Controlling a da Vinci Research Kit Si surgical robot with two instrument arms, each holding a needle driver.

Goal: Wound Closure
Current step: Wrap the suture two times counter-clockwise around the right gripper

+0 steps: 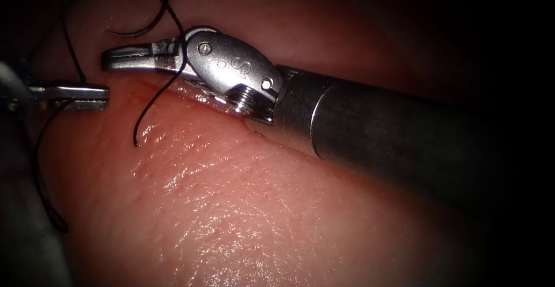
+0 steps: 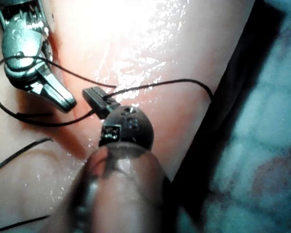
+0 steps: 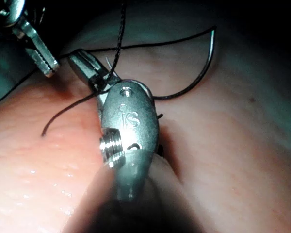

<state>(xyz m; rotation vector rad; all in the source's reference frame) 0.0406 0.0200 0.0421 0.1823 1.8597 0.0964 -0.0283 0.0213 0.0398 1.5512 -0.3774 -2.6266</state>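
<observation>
My right tool (image 1: pixel 110 61) lies along the cut (image 1: pixel 193 90) in the tissue (image 1: pixel 243 206), jaws shut on nothing. Black thread (image 1: pixel 173 73) crosses over these jaws near their hinge, also seen in the right wrist view (image 3: pixel 75 59). It goes into the tissue in front of the cut. My left tool (image 1: pixel 104 97) comes in at the left, its tip just below the right tool's tip. Its jaws (image 2: pixel 88 93) are shut on the thread. The curved needle (image 3: pixel 209 58) lies free on the tissue beyond the right tool, a dark arc (image 1: pixel 139 32), held by neither tool.
More thread (image 1: pixel 43 188) hangs down the left side below the left tool. The right tool's shaft (image 1: pixel 393 131) crosses the right half of the endoscope view. A blue cloth (image 2: pixel 266 145) borders the tissue.
</observation>
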